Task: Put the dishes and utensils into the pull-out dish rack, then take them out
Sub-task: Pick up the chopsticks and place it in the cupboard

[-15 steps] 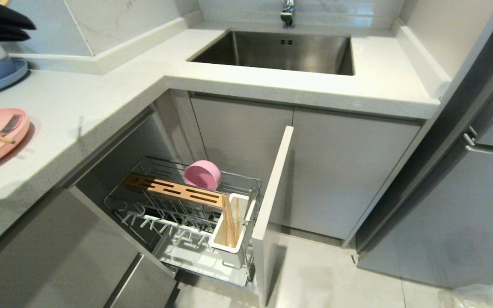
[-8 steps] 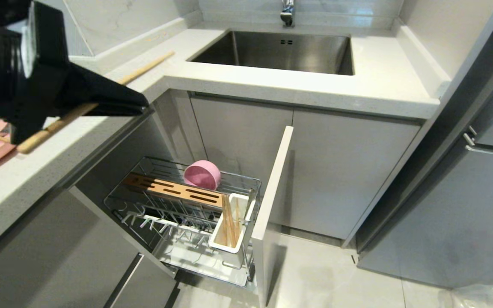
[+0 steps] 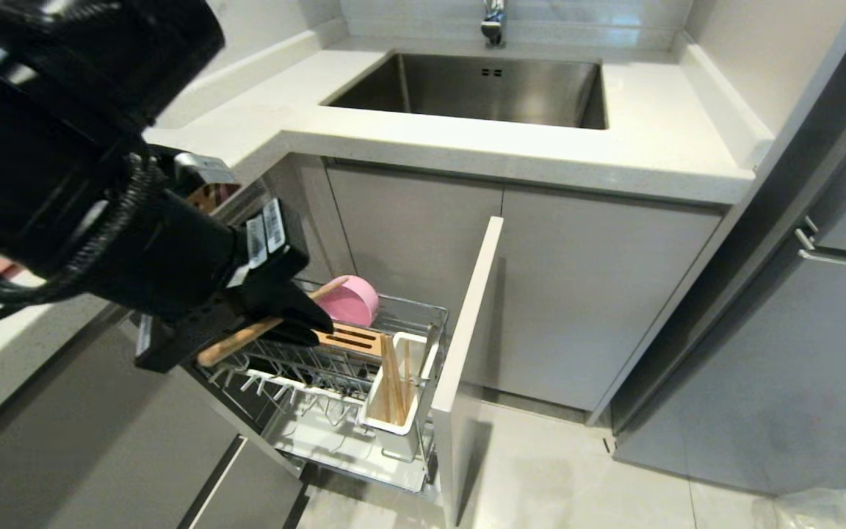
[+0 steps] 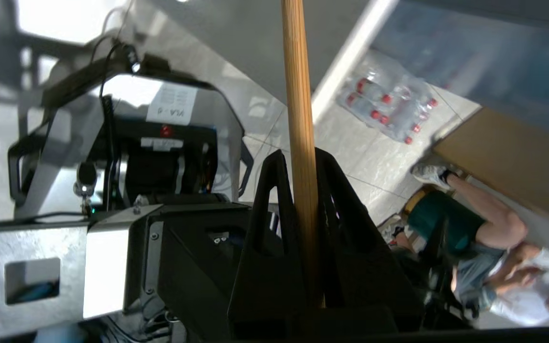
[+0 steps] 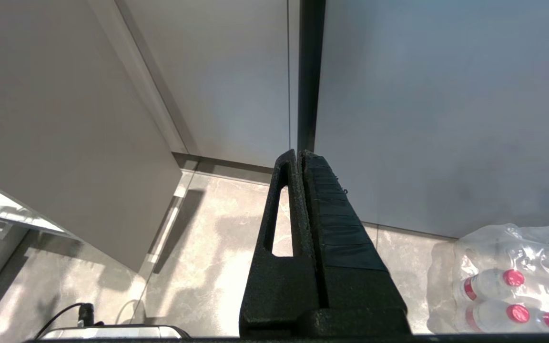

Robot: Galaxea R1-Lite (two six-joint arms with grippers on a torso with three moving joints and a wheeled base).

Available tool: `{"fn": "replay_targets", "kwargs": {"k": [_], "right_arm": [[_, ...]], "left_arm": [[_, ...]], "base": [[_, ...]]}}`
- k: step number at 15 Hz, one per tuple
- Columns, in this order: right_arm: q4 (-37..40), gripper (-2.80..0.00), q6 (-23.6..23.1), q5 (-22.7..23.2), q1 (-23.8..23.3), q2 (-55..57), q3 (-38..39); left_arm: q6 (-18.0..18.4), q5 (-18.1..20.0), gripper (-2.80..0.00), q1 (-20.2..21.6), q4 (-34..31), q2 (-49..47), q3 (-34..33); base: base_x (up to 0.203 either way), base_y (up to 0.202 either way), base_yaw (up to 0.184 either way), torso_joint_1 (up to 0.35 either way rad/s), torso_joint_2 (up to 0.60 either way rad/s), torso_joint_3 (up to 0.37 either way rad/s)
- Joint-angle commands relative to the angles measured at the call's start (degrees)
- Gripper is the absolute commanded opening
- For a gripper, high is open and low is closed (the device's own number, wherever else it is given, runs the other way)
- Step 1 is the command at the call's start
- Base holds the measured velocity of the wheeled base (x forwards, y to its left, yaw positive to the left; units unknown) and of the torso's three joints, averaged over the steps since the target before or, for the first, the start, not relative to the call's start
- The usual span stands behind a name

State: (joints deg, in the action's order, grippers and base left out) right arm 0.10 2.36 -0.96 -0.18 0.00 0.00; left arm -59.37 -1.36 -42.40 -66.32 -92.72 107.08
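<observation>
Jaws of left gripper [image 3: 313, 323] around chopstick [image 4: 298, 119]

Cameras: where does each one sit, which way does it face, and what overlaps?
Head: up top, looking down at the dish rack and sink; left arm shows.
Left wrist: behind the left gripper, shut on a chopstick; facing the robot's base and floor.
Right wrist: behind the shut right gripper, facing cabinets and floor.
Shared: chopstick in head and left wrist; water bottles in both wrists.

hidden: wooden bar [image 3: 349, 338] left part, behind left end effector [image 3: 313, 323] | cut off: chopstick [image 4: 298, 119] tip
</observation>
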Motion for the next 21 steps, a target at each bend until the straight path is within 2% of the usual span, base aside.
{"fn": "replay_targets", "kwargs": {"k": [1,4,7,9,15,19,21], "right_arm": [[-0.01,-2.80,0.01,0.00,0.01,0.00,0.09],[-0.01,-2.80,0.01,0.00,0.01,0.00,0.09],[-0.01,-2.80,0.01,0.00,0.01,0.00,0.09],[-0.01,-2.80,0.01,0.00,0.01,0.00,0.09],[-0.01,-2.80,0.01,0.00,0.01,0.00,0.09],[-0.01,-2.80,0.01,0.00,0.01,0.00,0.09],[-0.01,-2.80,0.01,0.00,0.01,0.00,0.09]], "left_arm": [[-0.51,0.61,-2.80,0.68,-0.75,-4.36,-0.29],[-0.48,6.88,-2.80,2.11,-2.95,-9.02,-0.32],[-0.32,10.10,-2.80,5.45,-3.11,-13.47,-0.13],[-0.31,10.97,-2.80,7.04,-3.00,-15.21,0.26],[-0.04,17.56,-2.80,9.90,-3.07,-19.46,1.28],[-0.04,18.27,-2.80,11.39,-3.09,-22.22,1.82],[-0.04,20.37,-2.80,11.94,-3.18,-24.05,1.90]], "base": [[0.000,0.000,0.000,0.000,0.00,0.000],[0.000,0.000,0.000,0.000,0.00,0.000],[0.000,0.000,0.000,0.000,0.00,0.000],[0.000,0.000,0.000,0.000,0.00,0.000],[0.000,0.000,0.000,0.000,0.00,0.000],[0.000,0.000,0.000,0.000,0.00,0.000],[0.000,0.000,0.000,0.000,0.00,0.000]]}}
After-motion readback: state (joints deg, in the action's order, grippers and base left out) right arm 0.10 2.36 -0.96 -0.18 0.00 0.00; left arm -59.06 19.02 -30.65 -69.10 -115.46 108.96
